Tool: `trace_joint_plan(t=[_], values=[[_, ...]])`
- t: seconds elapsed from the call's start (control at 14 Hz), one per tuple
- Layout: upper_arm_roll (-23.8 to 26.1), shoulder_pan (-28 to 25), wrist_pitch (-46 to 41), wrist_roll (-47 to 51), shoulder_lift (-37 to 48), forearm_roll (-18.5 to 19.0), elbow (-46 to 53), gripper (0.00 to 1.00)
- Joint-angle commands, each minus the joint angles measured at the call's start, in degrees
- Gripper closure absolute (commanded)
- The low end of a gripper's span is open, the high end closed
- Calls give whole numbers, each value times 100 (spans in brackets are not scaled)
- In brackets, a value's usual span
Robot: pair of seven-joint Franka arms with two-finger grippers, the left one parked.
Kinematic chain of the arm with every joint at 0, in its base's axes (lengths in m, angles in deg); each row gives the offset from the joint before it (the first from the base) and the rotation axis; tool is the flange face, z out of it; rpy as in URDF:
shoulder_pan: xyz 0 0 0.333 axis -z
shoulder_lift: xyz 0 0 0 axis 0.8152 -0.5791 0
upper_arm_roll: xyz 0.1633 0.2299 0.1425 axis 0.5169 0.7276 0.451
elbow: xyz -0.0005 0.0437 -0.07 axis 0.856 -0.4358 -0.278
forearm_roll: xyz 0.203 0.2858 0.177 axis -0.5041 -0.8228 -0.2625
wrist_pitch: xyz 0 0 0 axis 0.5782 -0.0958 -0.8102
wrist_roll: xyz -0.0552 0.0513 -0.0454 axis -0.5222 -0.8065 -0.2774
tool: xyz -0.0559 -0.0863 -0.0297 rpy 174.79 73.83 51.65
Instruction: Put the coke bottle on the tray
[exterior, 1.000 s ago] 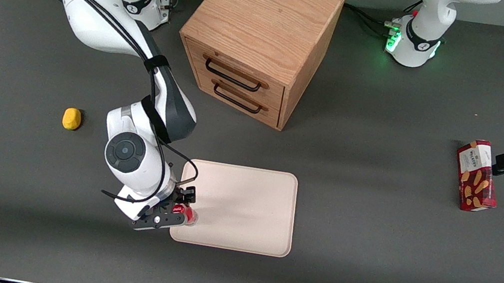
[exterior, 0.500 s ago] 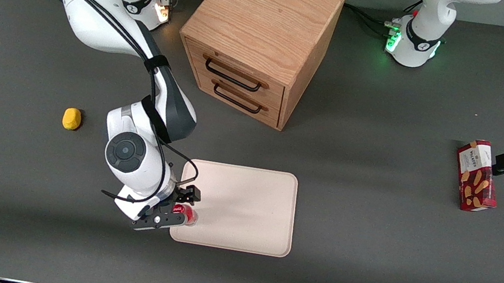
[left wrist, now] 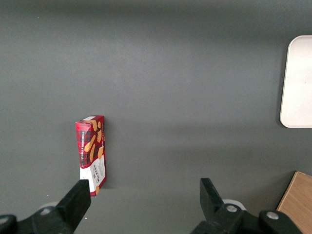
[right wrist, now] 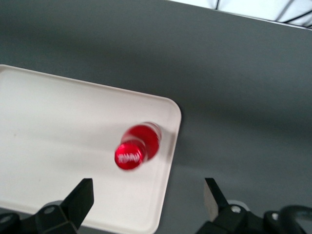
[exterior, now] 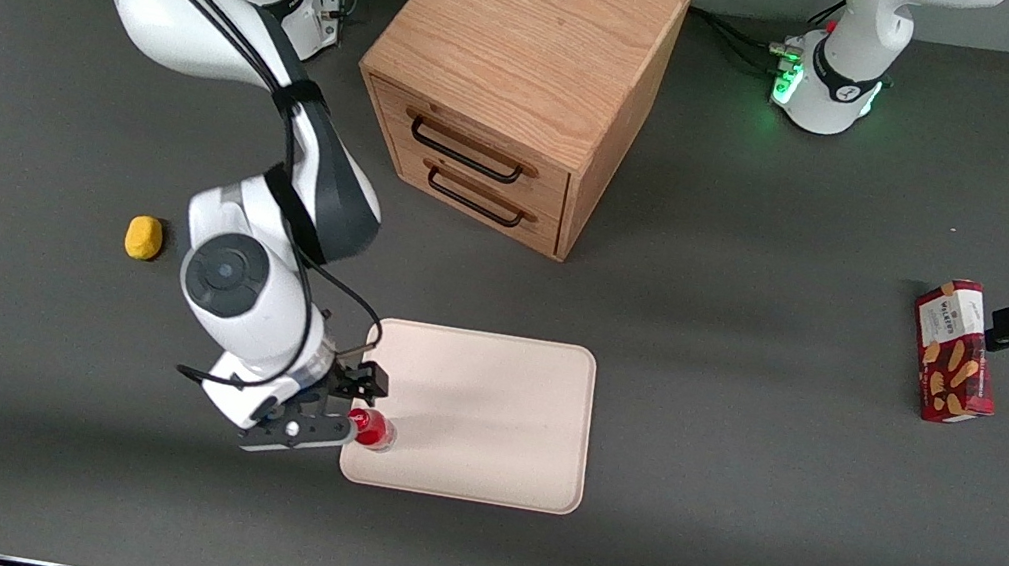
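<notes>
Small red coke bottle [right wrist: 138, 146] stands upright, apparently stable, near 1 corner of the pale cream tray [exterior: 496, 403]. My gripper [right wrist: 148, 195] above, jaws released; only retreat remains.

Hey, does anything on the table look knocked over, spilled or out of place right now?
Nothing stands out. The coke bottle stands upright on the tray, close to its corner at the working arm's end. The pincer is open, just above the bottle. The biscuit box lies flat near the parked arm's end; no spill shows.
</notes>
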Motion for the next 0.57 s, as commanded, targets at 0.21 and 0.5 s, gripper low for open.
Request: trace_joint_plan(t=[0.21, 0.5], values=[[-563, 355, -44, 151, 2696, -860, -2864, 0], [-1004, 346, -1166, 55, 3736, -1057, -3290, 0]])
